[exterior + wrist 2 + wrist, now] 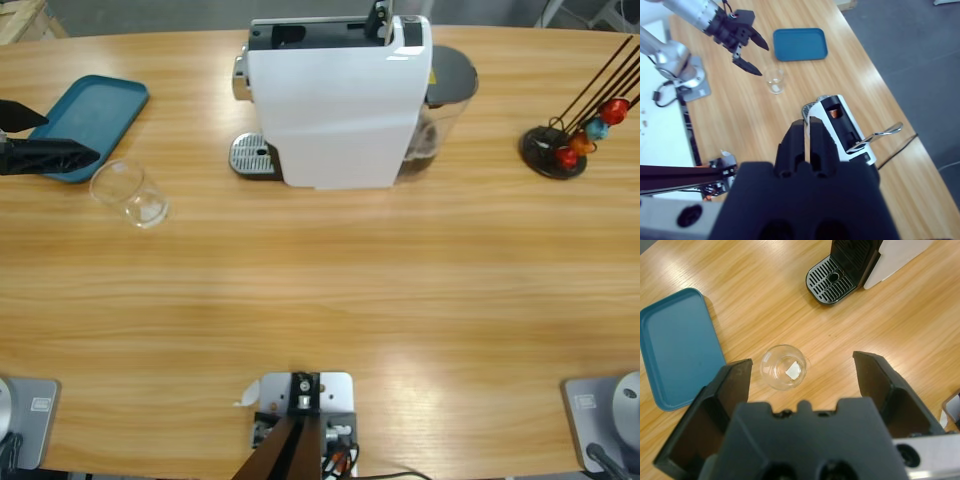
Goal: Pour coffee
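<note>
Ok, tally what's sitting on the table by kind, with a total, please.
Coffee machine: 1
Clear glass cup: 1
Blue tray: 1
Capsule rack: 1
Capsules on the rack, red, blue, orange, red: 4
Total: 8

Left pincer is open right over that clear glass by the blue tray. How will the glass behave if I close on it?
The glass looks thin-walled and empty, so it is probably light and may skid on the smooth wooden table if one jaw touches first. Its clear, glossy wall is likely slippery and fragile, so squeeze gently. The left pincer is still higher up, not yet around it.
</note>
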Action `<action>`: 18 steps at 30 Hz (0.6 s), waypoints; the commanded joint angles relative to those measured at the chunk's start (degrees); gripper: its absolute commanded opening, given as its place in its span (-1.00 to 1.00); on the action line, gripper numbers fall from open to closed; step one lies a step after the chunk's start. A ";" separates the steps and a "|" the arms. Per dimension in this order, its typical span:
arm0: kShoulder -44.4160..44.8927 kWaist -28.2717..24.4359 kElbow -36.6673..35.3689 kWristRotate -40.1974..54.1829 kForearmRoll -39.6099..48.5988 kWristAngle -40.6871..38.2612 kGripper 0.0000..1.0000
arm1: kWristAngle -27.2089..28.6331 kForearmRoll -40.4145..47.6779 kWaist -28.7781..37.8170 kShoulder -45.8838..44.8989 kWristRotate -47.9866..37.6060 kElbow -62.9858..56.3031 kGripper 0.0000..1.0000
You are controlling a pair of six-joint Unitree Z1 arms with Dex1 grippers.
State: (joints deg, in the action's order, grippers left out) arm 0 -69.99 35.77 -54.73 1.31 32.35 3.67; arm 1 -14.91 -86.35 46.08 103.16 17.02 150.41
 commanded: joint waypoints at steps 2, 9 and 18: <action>-0.01 0.44 0.73 0.41 0.73 -0.68 0.75 | 19.79 0.16 -1.20 -2.70 -0.76 -11.16 -1.00; -0.41 0.46 0.58 0.01 0.91 -0.50 0.75 | 47.60 28.95 4.76 -11.63 -11.18 -45.72 -1.00; -2.77 0.44 -0.26 -0.08 0.99 -0.29 0.75 | 41.55 45.99 8.06 -14.42 -10.79 -60.03 -1.00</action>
State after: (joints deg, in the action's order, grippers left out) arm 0 -70.03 35.78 -54.73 1.31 32.39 3.67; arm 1 29.99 -50.04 52.63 91.48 4.08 98.21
